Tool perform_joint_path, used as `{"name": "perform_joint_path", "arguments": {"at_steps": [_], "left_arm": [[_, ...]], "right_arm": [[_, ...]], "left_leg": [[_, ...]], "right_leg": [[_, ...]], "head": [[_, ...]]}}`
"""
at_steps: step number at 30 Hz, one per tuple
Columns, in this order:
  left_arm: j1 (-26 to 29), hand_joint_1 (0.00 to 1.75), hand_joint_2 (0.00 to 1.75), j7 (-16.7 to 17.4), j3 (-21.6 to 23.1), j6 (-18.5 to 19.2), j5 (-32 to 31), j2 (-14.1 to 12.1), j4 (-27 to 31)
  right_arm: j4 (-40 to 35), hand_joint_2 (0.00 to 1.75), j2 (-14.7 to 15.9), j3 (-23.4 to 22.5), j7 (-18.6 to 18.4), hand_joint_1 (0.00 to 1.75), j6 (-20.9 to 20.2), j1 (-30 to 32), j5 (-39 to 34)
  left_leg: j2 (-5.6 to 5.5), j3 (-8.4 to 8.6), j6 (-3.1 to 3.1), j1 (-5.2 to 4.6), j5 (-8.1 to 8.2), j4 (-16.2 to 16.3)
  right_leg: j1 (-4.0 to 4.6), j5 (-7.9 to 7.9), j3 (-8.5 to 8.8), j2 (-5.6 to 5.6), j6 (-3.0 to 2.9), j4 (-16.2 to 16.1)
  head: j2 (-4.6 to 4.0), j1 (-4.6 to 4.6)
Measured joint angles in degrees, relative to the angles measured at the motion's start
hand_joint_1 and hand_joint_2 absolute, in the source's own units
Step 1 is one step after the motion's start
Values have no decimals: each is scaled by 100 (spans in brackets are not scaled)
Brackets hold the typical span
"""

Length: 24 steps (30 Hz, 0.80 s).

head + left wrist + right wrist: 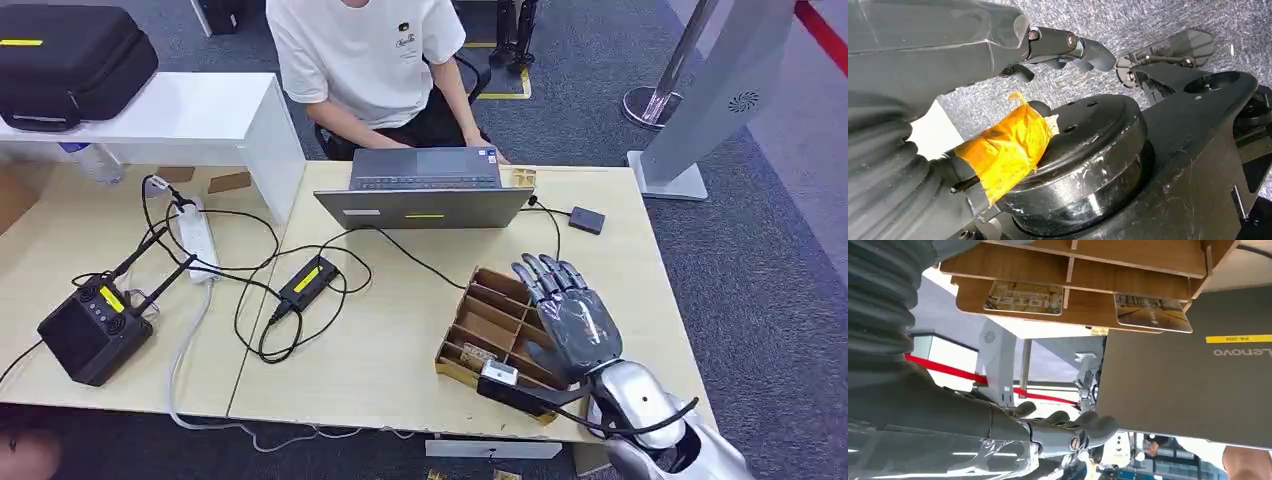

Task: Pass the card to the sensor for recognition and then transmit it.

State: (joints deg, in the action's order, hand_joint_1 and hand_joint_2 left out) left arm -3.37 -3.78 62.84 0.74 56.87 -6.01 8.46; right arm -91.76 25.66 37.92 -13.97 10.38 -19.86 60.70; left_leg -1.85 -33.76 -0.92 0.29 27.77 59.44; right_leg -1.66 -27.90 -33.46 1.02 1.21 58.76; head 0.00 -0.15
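A wooden divided tray lies on the table's near right part. A brownish card lies in one of its near compartments. In the right wrist view two printed cards lie in separate compartments of the tray. My right hand hovers over the tray's right side with its fingers stretched out and nothing in them. A small black sensor box sits on the table beyond the tray, cabled to the laptop. My left hand hangs beside my body, holding nothing, its thumb wrapped in orange tape.
A grey laptop stands open at the table's far edge, and a person sits behind it with hands at the keyboard. Black cables, a power adapter, a power strip and a black radio box cover the left side.
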Motion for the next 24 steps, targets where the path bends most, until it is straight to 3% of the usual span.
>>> {"name": "perform_joint_path", "arguments": {"at_steps": [16, 24], "left_arm": [[8, 0, 175, 2, 0, 0, 59, 15, -17], [13, 0, 175, -6, 0, 2, 118, 15, -22]], "right_arm": [[-192, 175, 179, -46, -72, 0, -328, -37, -186], [-194, 175, 332, 76, -37, 0, -1219, -652, -575]], "left_leg": [[1, 1, 0, 0, 0, 0], [1, 2, 0, 0, -1, 0]], "right_leg": [[0, 0, 1, 1, 0, 0], [0, 1, 2, 2, -1, 0]], "head": [[0, 2], [0, 2]]}}
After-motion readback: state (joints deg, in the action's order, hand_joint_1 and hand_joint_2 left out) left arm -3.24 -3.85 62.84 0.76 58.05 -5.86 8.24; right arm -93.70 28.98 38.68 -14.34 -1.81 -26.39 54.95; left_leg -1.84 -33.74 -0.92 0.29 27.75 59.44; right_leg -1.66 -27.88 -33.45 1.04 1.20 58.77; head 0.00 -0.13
